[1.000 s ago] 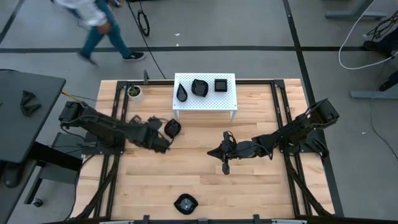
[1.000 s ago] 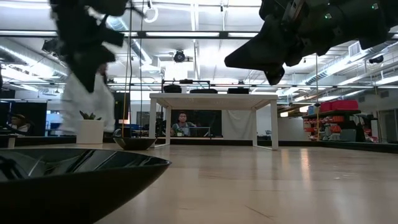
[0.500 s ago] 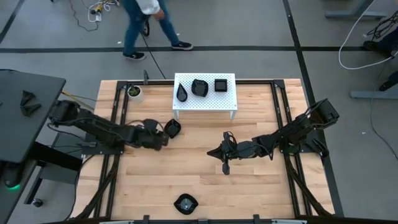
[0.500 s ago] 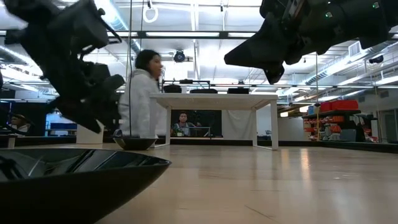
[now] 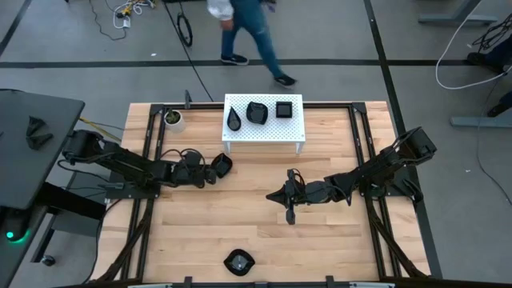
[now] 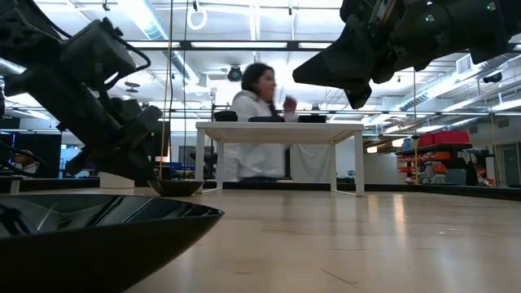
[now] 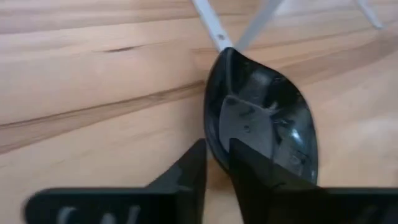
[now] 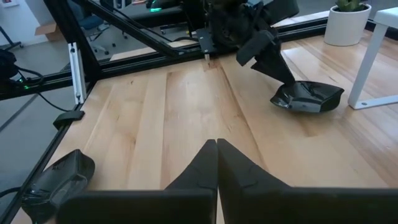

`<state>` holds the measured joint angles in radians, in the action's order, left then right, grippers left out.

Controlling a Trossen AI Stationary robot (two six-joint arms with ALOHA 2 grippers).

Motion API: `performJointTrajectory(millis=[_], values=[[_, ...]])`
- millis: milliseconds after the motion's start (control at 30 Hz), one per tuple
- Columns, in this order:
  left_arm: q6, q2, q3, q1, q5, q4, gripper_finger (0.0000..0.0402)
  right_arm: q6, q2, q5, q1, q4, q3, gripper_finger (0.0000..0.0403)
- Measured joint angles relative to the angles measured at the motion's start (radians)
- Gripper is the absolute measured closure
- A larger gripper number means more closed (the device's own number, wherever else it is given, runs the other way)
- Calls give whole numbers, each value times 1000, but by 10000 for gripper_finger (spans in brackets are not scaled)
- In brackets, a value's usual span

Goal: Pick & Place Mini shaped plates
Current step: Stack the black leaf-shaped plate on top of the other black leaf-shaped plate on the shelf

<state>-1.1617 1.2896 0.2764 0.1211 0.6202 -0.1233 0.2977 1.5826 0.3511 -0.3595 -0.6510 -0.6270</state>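
Black leaf-shaped plate (image 5: 222, 165) lies on the wooden table (image 5: 336, 240), just in front of the small white stand (image 5: 264, 124). My left gripper (image 7: 217, 163) sits low at its near edge, the fingers closing on the rim. Three more black plates (image 5: 256, 111) sit in a row on top of the stand. Another plate (image 5: 238, 261) rests at the table's front edge. My right gripper (image 5: 290, 213) hangs above mid-table, fingers pressed together, nothing in them. A person (image 5: 248, 28) walks on the floor beyond the table.
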Motion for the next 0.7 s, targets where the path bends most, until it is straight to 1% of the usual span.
performJointTrajectory(millis=[133,200,367,433,533,633,700], values=[[28,0,0,19,4,-36,381,0,0,0,0,0,0,401],[29,-1,0,35,-5,-59,395,0,0,0,0,0,0,401],[30,-1,0,107,-77,-105,395,0,0,0,0,0,0,401],[23,-1,0,147,-91,-130,397,0,0,0,0,0,0,401],[31,-1,2,213,-92,-188,397,8,0,-3,0,0,0,401],[67,-1,34,272,-72,-192,398,8,0,-3,0,0,0,400],[91,-1,66,301,-39,-178,398,12,0,-3,0,0,0,396]])
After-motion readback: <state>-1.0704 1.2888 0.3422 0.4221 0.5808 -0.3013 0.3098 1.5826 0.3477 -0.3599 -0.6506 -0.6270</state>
